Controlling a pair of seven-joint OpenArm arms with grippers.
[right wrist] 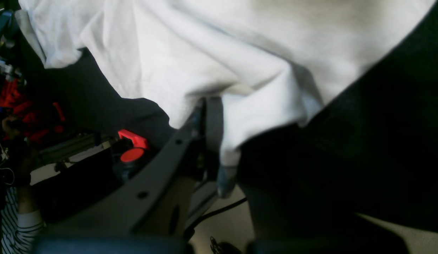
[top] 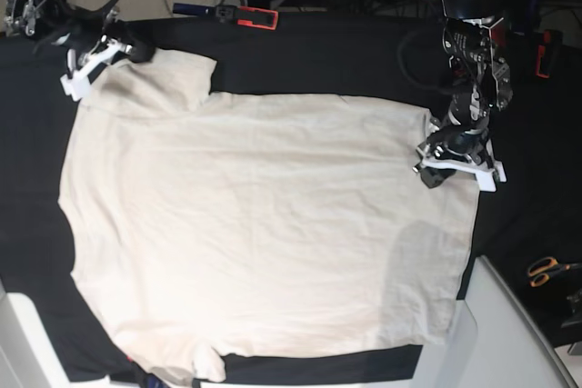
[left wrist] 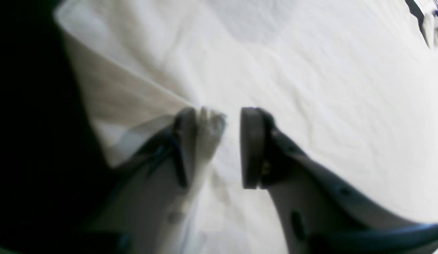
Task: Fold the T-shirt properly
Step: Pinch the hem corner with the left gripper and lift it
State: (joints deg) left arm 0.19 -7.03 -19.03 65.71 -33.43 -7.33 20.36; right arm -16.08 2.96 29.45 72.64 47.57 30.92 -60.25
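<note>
Black cloth (top: pixel 327 52) covers the worktop, and the T-shirt (top: pixel 264 224) lies spread nearly flat across it, filling most of the base view. Cables and equipment crowd the far edge, and a pair of orange-handled scissors (top: pixel 547 270) rests off to one side.

At the shirt's edge on the right of the base view sits the left hand (top: pixel 452 159). From the left wrist view, the left hand (left wrist: pixel 219 141) has its two pads apart with a narrow gap between them; a pinch of the shirt's edge is bunched against one pad (left wrist: pixel 186 141), while the other pad (left wrist: pixel 252 148) stands just clear of it. The rest of the T-shirt (left wrist: pixel 293 70) stretches away beyond the fingers, lightly creased.

At the far corner on the left of the base view, the right hand (top: pixel 86 65) is at the shirt's sleeve. In the right wrist view the right hand (right wrist: pixel 209 134) is closed tight on a fold of the T-shirt (right wrist: pixel 204 46), the cloth draping out from between its fingers over the black cloth (right wrist: pixel 381 123). A red button (right wrist: pixel 132 154) shows below the worktop's edge.

No label, brand or writing can be read anywhere on the shirt.
</note>
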